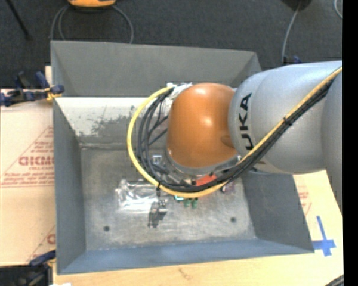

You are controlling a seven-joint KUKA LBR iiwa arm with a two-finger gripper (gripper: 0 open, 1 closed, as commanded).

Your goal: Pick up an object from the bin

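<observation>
Silvery wrapper (131, 194) lies on scuffed bin floor (101, 174), dark carpet (179, 16) around.

Noted a crumpled packet of clear, silvery film (133, 193) lying flat on the floor of the grey bin (101, 177), left of the middle. Looked creased all over and caught the light in patches. Stretched roughly left to right, its right end partly covered from above. Saw a small green thing (188, 202) near that end, kind unclear.
</observation>
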